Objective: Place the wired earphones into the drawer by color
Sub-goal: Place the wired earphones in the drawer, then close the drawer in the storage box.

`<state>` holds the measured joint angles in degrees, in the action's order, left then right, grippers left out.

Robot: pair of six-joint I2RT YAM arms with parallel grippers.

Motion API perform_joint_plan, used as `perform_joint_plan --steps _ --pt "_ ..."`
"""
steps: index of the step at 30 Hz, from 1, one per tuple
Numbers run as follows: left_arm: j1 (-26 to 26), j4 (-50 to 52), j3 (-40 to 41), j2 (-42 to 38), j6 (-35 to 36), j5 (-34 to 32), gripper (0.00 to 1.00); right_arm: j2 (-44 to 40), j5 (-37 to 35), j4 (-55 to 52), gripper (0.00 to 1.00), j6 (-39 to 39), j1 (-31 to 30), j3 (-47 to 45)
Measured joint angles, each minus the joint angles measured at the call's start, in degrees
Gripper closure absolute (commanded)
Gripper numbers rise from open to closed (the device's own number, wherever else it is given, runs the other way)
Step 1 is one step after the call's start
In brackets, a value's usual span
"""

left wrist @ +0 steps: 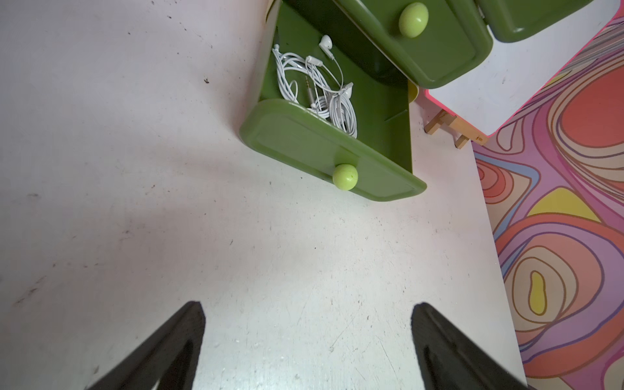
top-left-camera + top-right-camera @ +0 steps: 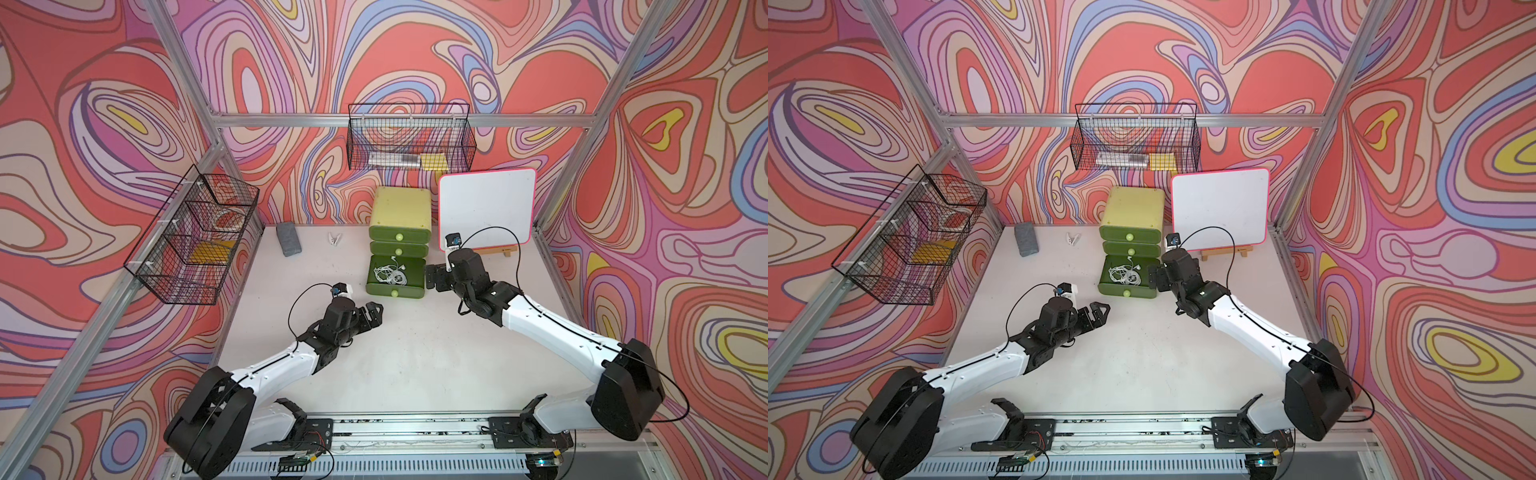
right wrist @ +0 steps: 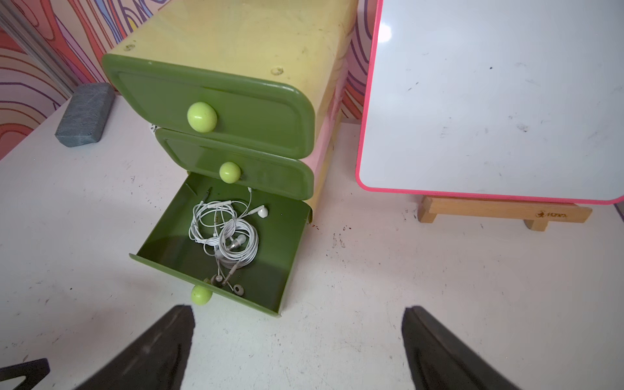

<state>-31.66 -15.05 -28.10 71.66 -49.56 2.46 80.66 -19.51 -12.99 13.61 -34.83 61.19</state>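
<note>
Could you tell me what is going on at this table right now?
The robot is working at a small green cabinet. Its bottom drawer is pulled out and holds a tangle of white earphones; the two upper drawers are shut. The right gripper hovers beside the open drawer, the left gripper in front of it, both open and empty.

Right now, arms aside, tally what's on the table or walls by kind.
Drawer cabinet: 1
Whiteboard: 1
Grey block: 1
White clip: 1
Wire baskets: 2
White earphones, tangled in open drawer: unclear
Total besides earphones: 6
</note>
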Motion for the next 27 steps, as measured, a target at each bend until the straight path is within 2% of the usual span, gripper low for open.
perform_joint_plan --steps 14,20,27 --pt "-3.63 -9.03 -6.4 12.9 -0.11 -4.02 0.23 -3.28 -1.46 7.17 0.02 1.46 1.16 -10.82" --pt "-3.89 -11.56 -9.86 18.45 1.27 -4.15 0.3 -3.98 -2.62 9.49 0.02 1.49 1.16 -12.0" --pt "-3.93 -13.53 -11.93 23.41 2.01 -4.13 0.33 -4.33 -3.21 10.03 0.02 1.46 1.16 -12.04"
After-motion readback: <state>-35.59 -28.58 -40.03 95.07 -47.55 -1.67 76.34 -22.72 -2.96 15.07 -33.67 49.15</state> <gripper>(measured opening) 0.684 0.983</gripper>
